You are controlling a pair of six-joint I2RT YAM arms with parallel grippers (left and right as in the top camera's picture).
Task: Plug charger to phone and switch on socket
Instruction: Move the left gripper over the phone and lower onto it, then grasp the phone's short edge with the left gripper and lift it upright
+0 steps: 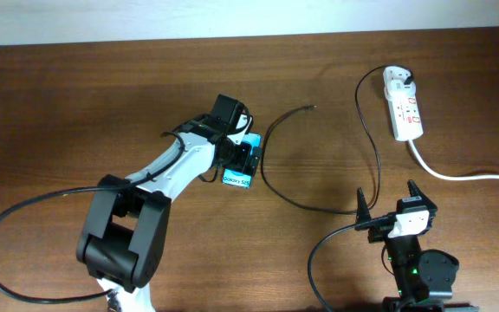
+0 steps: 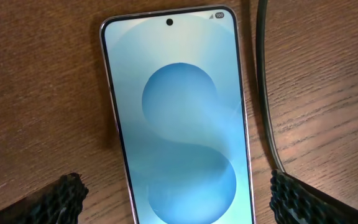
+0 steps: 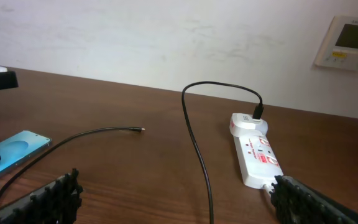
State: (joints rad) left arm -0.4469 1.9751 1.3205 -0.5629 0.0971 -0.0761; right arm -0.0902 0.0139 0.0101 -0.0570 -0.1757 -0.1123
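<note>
My left end effector (image 2: pixel 179 200) hung wide open and empty with the phone (image 2: pixel 176 118) directly beneath it between its fingers (image 2: pixel 61 199), so I judged I should close squarely on the long edges without catching the charger (image 2: pixel 265 93) beside one finger.

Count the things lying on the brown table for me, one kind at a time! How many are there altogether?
Flat smartphone with a blue screen: 1
Long thin black charger cable: 1
White power strip with red-marked switches and a thick white cord: 1
Total: 3
</note>
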